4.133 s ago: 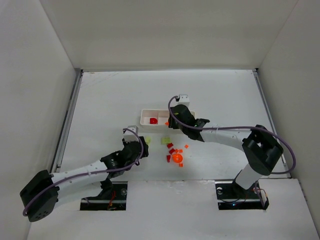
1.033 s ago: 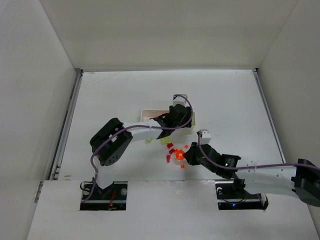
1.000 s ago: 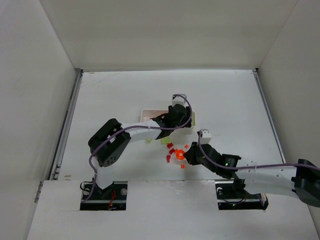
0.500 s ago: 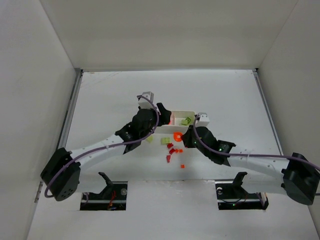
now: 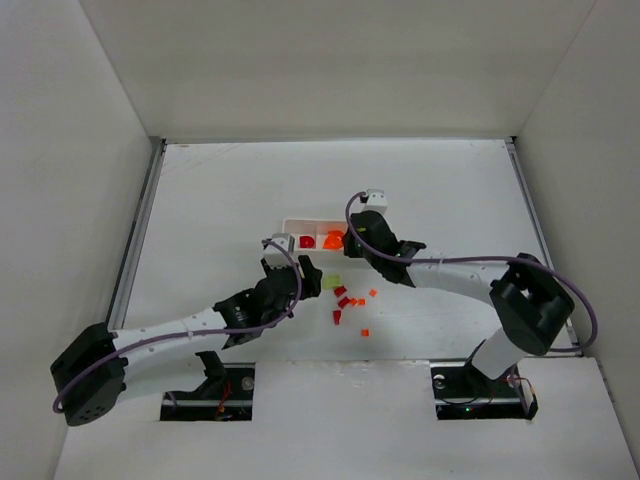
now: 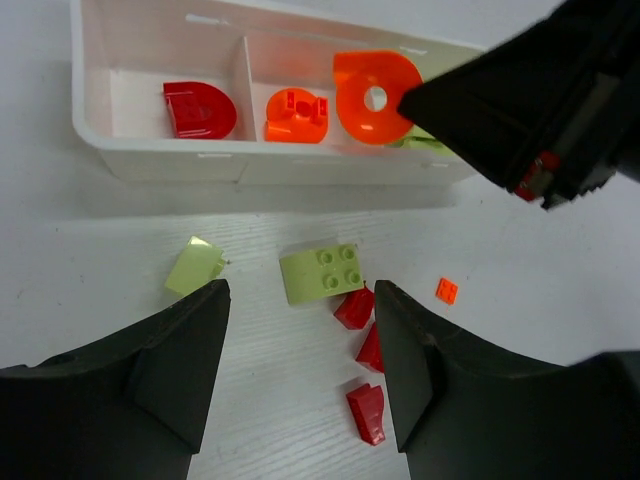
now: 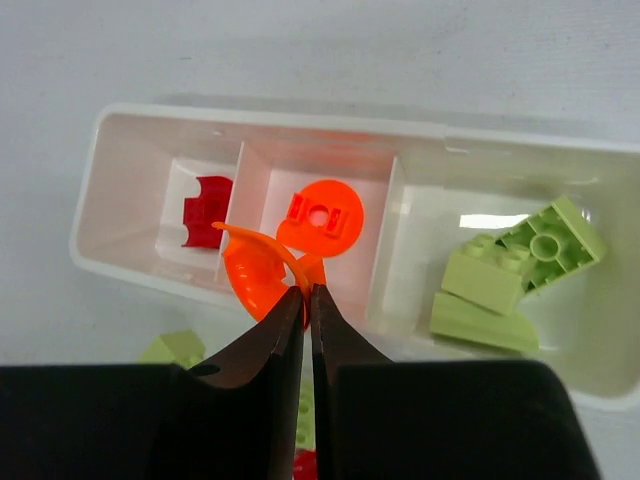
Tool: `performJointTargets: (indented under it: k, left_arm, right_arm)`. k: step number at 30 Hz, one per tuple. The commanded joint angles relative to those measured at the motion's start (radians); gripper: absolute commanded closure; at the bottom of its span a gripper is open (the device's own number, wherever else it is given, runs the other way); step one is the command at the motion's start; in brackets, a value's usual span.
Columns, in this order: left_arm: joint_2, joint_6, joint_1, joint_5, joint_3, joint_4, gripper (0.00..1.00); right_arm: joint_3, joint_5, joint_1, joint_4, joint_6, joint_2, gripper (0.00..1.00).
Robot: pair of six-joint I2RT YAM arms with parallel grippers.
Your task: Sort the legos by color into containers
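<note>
Right now the orange disc [image 7: 250, 278], a curved piece with a round hole, is pinched by its edge between the right fingers [image 7: 292, 325]. They are closed tight on it and hold it just above the middle compartment of the white tray [image 7: 270, 125]. Directly beyond those fingertips an orange round brick [image 7: 320, 218] lies in that same compartment. To their left a red brick [image 7: 205, 212] sits in the left compartment, and to their right several yellow-green bricks [image 7: 505, 270] lie in the right one.

The loose legos [image 5: 345, 297] are scattered on the desk [image 5: 220, 200], on the near side of the tray. The left fingers [image 6: 195, 340] stand apart with nothing between them, low over the desk and short of the tray. Just ahead of their gap lies a square yellow-green brick [image 6: 322, 273], with a pale wedge [image 6: 194, 266] ahead of the left-hand finger. Three red pieces [image 6: 367, 350] lie against the inner side of the right-hand finger, and a tiny orange plate [image 6: 447, 290] lies further to the right.

The right arm [image 5: 460, 272] rises from its base, bends at the elbow, and runs its forearm leftward to the tray, wrist tilted down. The left arm [image 5: 170, 330] bends sharply at the elbow and runs its forearm diagonally toward the tray.
</note>
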Motion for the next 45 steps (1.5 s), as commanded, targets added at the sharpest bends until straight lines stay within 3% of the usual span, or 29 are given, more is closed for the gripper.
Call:
performJointTargets:
  k: [1,4,9,25,33,38,41,45]
  left_arm:
    - [0.025,-0.042,-0.045,-0.058,-0.018,0.007,0.44]
    - [0.093,-0.046,-0.082,-0.075,-0.011,0.019,0.44]
    - [0.202,-0.033,-0.105,-0.078,0.032,0.051,0.44]
    - [0.459,-0.056,-0.257,-0.038,0.172,0.075,0.55]
    - [0.547,-0.051,-0.248,-0.045,0.212,0.075,0.56]
    - [0.597,-0.043,-0.237,-0.036,0.233,0.068,0.65]
    - [0.608,-0.043,-0.240,-0.029,0.238,0.067,0.78]
    - [0.544,-0.048,-0.245,-0.027,0.229,0.032,0.84]
  right_arm:
    - [0.080,-0.010,-0.010,0.042,-0.028,0.059,0.86]
    - [0.098,0.007,-0.007,0.039,-0.037,0.083,0.81]
    - [0.091,0.018,-0.007,0.043,-0.042,0.045,0.60]
    - [-0.278,0.032,0.025,0.072,0.009,-0.274,0.59]
    - [-0.351,0.016,0.022,0.100,0.020,-0.319,0.59]
    - [-0.380,0.001,0.001,0.108,0.021,-0.362,0.59]
    - [-0.391,-0.011,-0.004,0.108,0.023,-0.375,0.59]
    - [-0.410,-0.011,0.004,0.103,0.038,-0.380,0.55]
